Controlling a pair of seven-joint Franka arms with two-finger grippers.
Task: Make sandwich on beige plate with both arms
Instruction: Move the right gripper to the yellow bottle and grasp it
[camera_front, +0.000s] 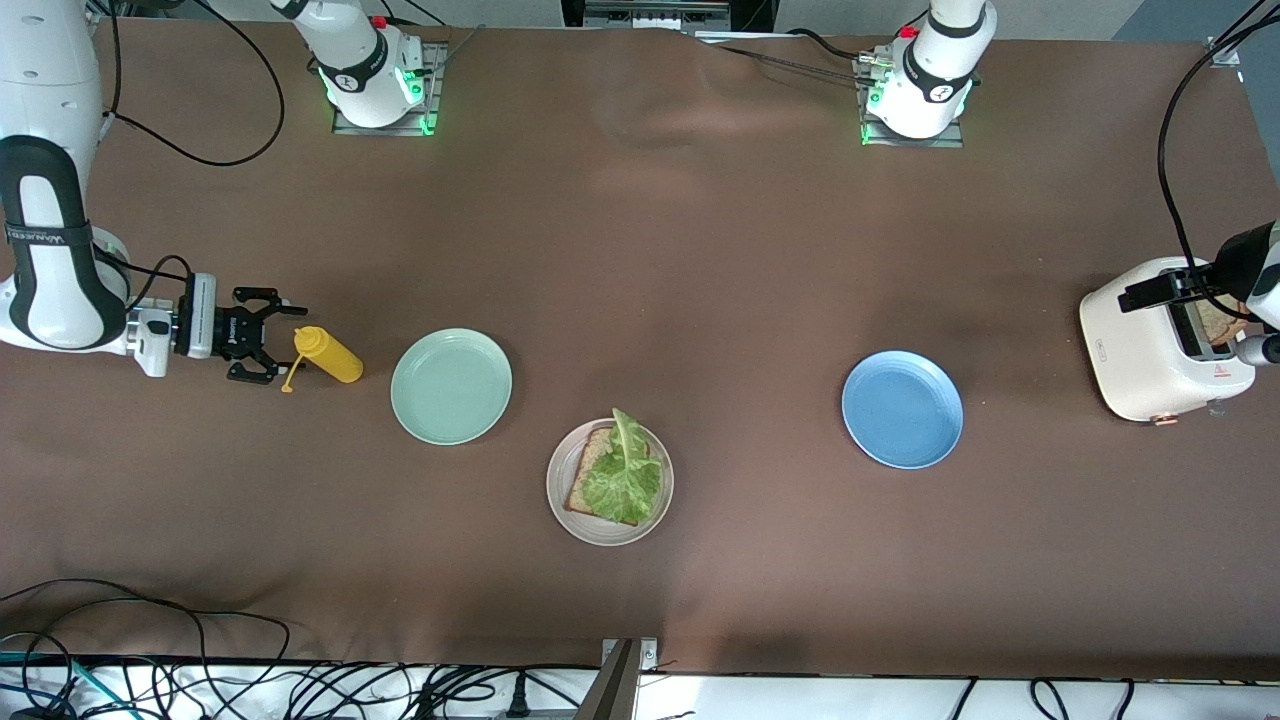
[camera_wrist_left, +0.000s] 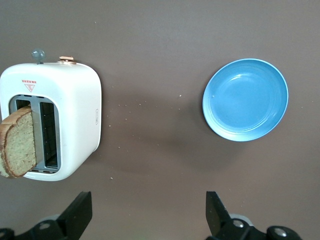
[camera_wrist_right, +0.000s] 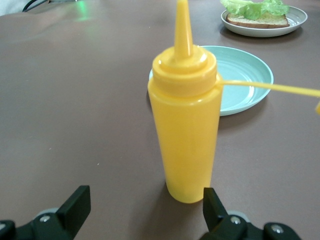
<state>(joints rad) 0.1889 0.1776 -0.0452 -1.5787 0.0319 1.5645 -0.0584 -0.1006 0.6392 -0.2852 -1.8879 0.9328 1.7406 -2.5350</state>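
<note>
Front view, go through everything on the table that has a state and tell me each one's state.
beige plate: holds toast and lettuce
mint-green plate: bare
blue plate: bare
yellow bottle: upright, cap off
toaster: toast slice sticking up
left gripper: open, over toaster
right gripper: open, beside bottle

You're looking at a robotics lab bench, not a kitchen. Two white arms (camera_front: 365, 60) are bolted to metal base plates (camera_front: 385, 122) with green status lights along one edge of the table (camera_front: 640, 250), which has a plain brown cloth over it. Loose black cables (camera_front: 150, 670) pile up along the edge nearest the front camera. The kitchen items are staged props: toaster (camera_front: 1150, 350), yellow squeeze bottle (camera_front: 330, 355), three plates (camera_front: 451, 386).
</note>
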